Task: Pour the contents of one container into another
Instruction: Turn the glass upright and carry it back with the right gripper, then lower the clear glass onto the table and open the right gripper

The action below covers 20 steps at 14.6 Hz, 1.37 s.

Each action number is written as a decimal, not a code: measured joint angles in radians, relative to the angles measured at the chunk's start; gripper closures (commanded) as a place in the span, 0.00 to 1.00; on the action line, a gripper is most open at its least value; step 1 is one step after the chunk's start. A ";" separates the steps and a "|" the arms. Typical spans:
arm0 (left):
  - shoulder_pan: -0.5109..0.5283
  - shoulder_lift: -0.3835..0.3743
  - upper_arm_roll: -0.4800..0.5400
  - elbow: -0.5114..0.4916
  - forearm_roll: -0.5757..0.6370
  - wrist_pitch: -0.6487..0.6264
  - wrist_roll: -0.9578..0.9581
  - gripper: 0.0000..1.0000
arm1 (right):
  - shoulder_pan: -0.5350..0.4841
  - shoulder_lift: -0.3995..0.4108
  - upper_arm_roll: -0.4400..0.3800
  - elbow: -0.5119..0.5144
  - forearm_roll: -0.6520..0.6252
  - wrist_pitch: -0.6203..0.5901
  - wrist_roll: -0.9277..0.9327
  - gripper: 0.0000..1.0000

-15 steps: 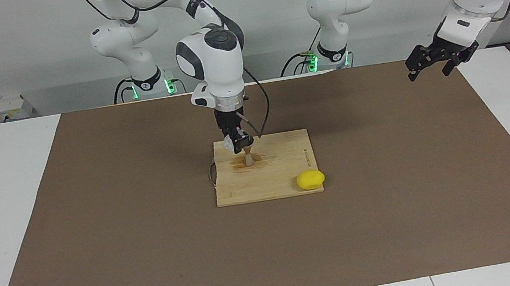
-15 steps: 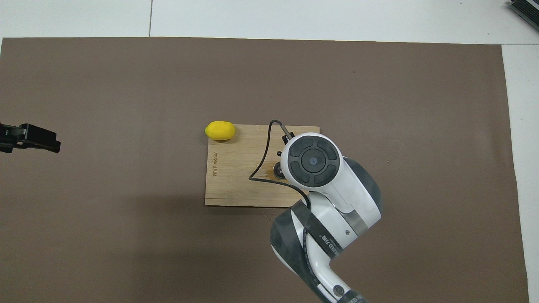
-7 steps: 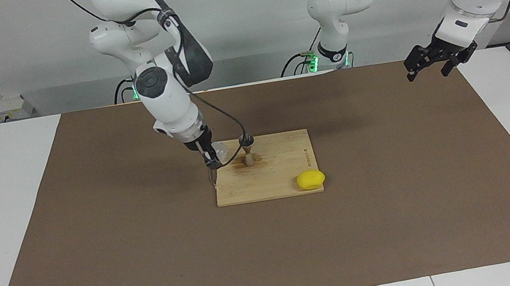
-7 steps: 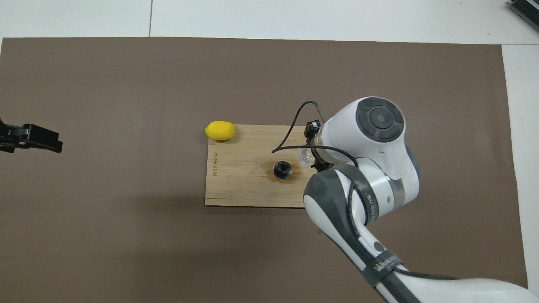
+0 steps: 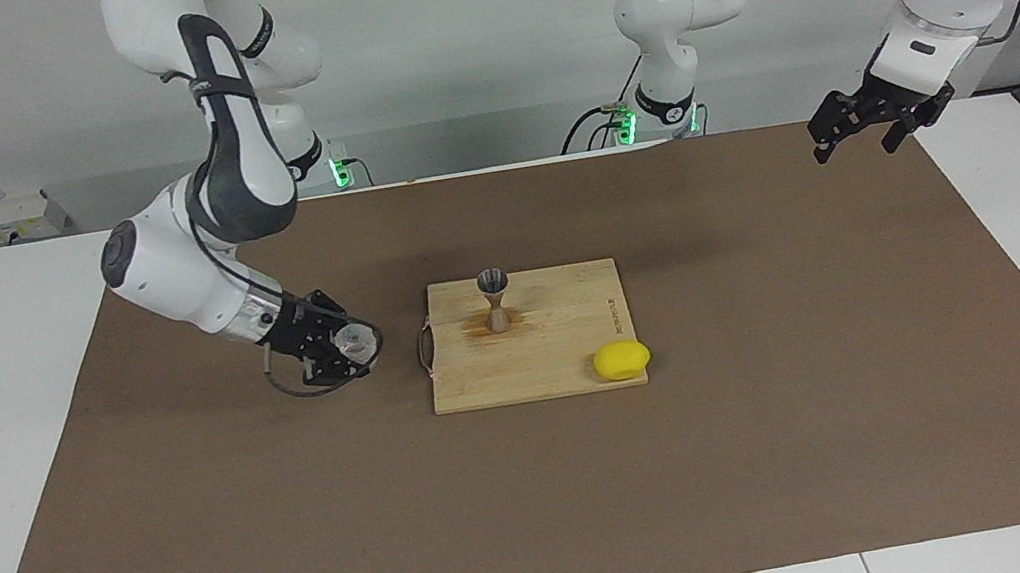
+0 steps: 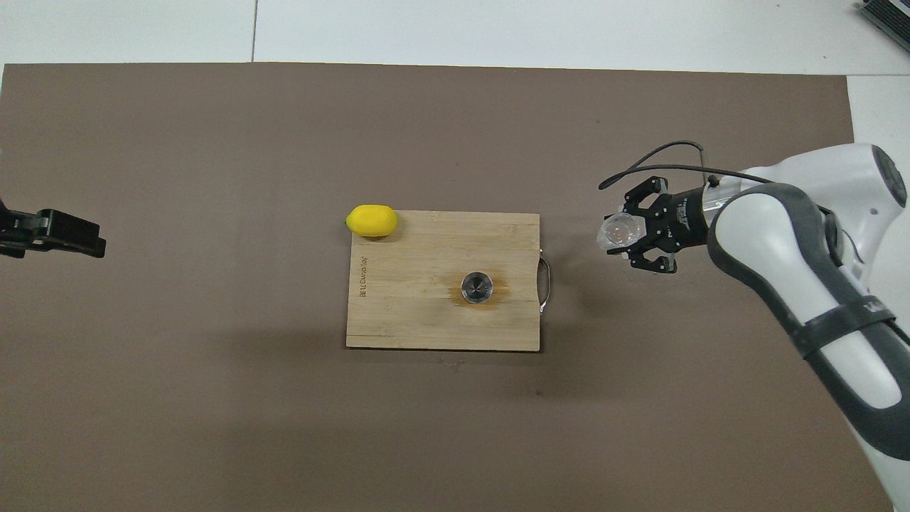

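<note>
Across the facing view from its left edge, you first meet the right gripper (image 5: 347,348), its white arm bent low and reaching out sideways, fingers clenched around the small clear see-through cup (image 5: 357,343); the cup is roughly upright, a round end facing up, held over the flat brown mat (image 5: 203,534) just beside the board's metal handle (image 5: 425,345), at the right arm's end; a black cable loops under the gripper. Next comes the rectangular pale wooden cutting board (image 5: 558,340), lying flat on the mat in the middle of the table; on it stands the small grey metal hourglass-shaped jigger (image 5: 495,300), upright, on a darker stain in the wood, with nothing between it and the cup. Farther along, the yellow oval lemon (image 5: 622,360) rests on the board's corner farthest from the robots, toward the left arm's end, well apart from the jigger. Last, the left gripper (image 5: 862,135) waits high over the mat's edge at the left arm's end, its jaws released and holding nothing. You count one cup, one jigger, one lemon, one board, two grippers.
</note>
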 measured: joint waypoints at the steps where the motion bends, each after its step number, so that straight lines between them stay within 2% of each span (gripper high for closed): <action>1: 0.000 0.000 0.000 0.000 0.000 0.000 0.000 0.00 | -0.029 0.000 0.000 -0.021 0.029 0.000 -0.047 1.00; 5: 0.000 0.000 -0.001 0.000 0.000 0.000 0.000 0.00 | -0.122 0.021 0.001 -0.062 0.084 0.000 -0.185 1.00; 10: 0.000 0.000 -0.001 0.000 0.000 0.000 0.000 0.00 | -0.230 0.117 0.001 -0.070 0.118 -0.029 -0.421 1.00; 11: 0.000 0.000 -0.001 0.000 0.000 0.000 0.000 0.00 | -0.239 0.125 0.001 -0.070 0.118 -0.029 -0.434 0.96; 13: 0.000 0.000 -0.001 0.000 0.000 0.000 -0.001 0.00 | -0.240 0.130 0.001 -0.072 0.118 -0.022 -0.437 0.20; 14: 0.000 0.000 -0.001 0.000 0.000 0.000 -0.001 0.00 | -0.240 0.130 0.002 -0.076 0.118 -0.010 -0.436 0.00; 17: 0.000 0.000 -0.001 0.000 0.000 0.000 -0.001 0.00 | -0.240 0.127 0.002 -0.082 0.118 0.002 -0.436 0.00; 20: 0.000 0.000 -0.001 0.000 0.000 0.000 -0.002 0.00 | -0.239 0.090 0.003 -0.087 0.118 0.002 -0.436 0.00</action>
